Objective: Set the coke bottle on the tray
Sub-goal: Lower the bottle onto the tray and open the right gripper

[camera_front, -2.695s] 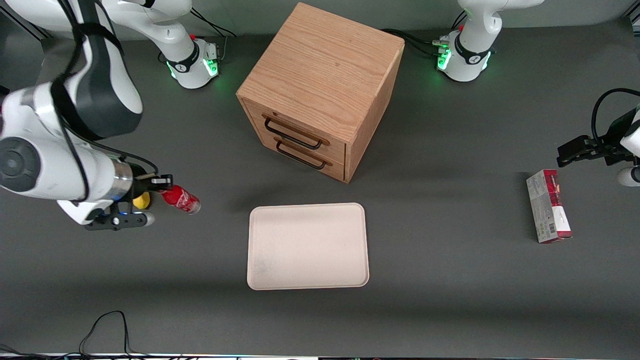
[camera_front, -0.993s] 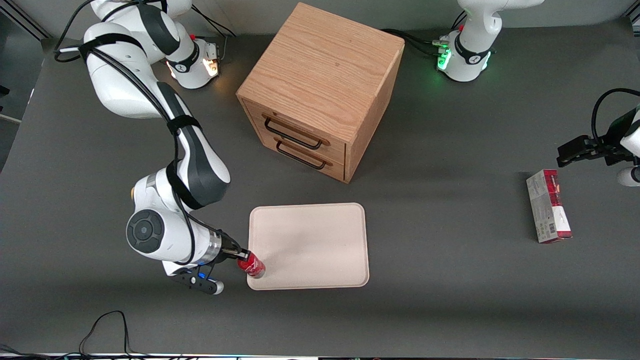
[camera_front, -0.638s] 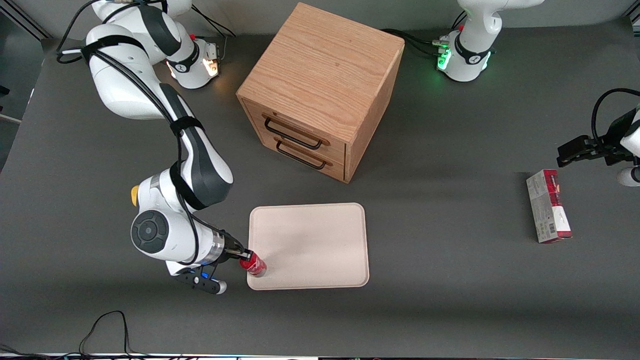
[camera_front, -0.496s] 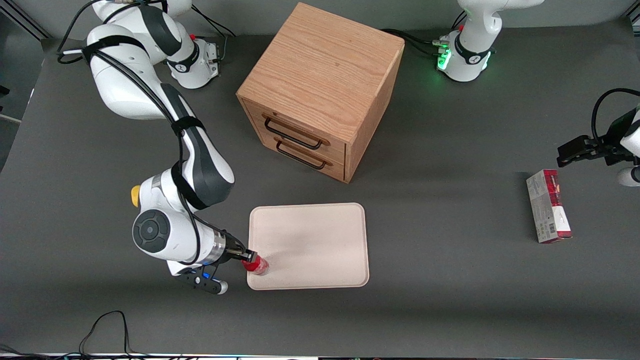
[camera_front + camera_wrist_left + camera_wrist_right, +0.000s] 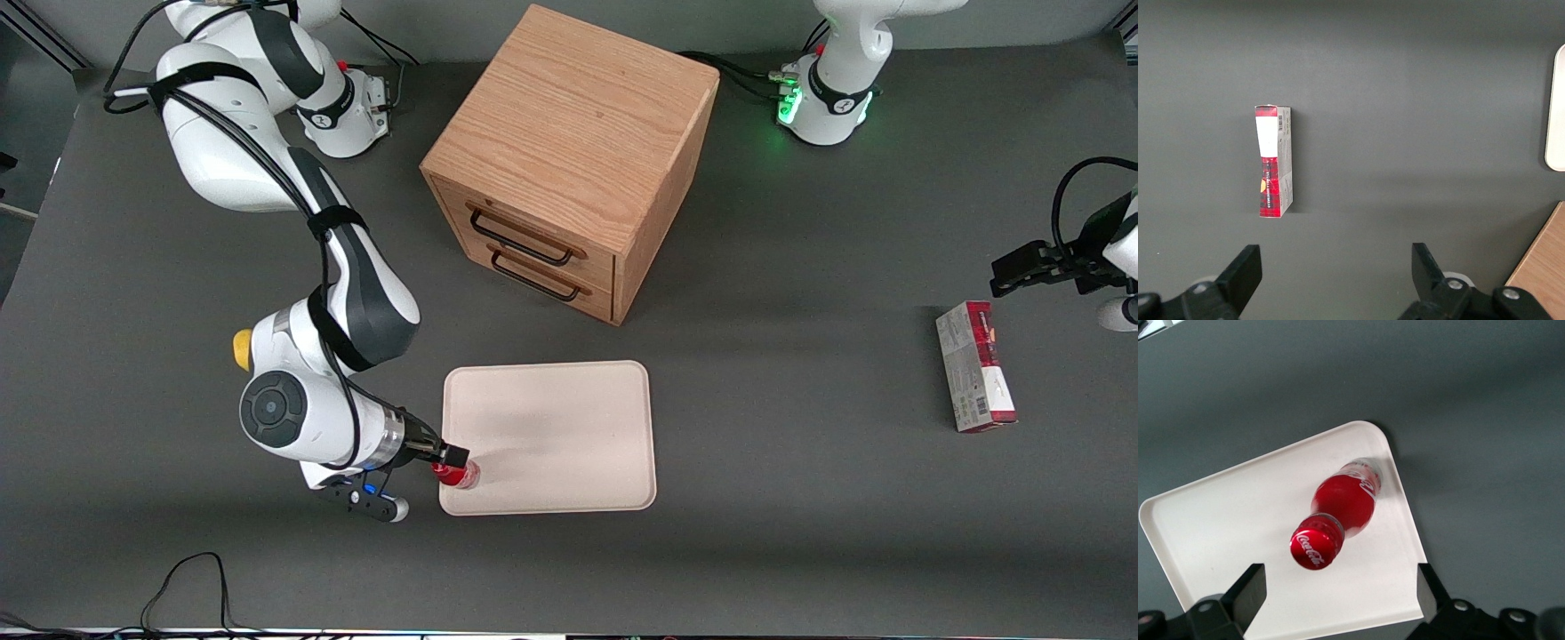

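While one coke bottle [image 5: 1341,510] stands on one tray [image 5: 1225,520], claw [image 5: 1338,597] (open) above

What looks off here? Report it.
Little stands out. The bottle stands on the tray, but right at a corner near the rim rather than centred. The gripper is open just above its cap. A carton lies flat toward the parked arm's end of the table.

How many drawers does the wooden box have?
2. The upper drawer and the lower drawer sit one above the other in the wooden cabinet, both shut. The gripper is open above the coke bottle, standing on the tray.
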Robot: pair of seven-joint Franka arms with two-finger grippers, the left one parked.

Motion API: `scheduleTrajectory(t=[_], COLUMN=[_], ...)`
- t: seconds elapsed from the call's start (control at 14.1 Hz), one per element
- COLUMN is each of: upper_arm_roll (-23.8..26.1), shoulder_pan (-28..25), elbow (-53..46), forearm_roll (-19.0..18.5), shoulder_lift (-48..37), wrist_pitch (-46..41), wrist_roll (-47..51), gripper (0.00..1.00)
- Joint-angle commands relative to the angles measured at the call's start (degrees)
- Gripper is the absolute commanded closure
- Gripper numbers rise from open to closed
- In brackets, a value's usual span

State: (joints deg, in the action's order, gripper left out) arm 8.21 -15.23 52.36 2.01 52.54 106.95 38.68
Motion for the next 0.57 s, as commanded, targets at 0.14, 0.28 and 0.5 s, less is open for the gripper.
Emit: scheduleTrajectory(t=[0.14, 0.28, 0.5], upper_arm_roll=[-0.3, -0.2, -0.4], shoulder_pan=[-0.3, 0.0, 2.2], elbow=[-1.9, -1.5, 7.9], forearm_roll=[-0.4, -1.4, -1.4], shoulder_lift=[-0.6, -2.3, -11.3], wrist_pitch=[-1.6, -7.1, -14.8], wrist_roll=[2.5, 0.5, -11.0], gripper=[0.0, 0.0, 0.0])
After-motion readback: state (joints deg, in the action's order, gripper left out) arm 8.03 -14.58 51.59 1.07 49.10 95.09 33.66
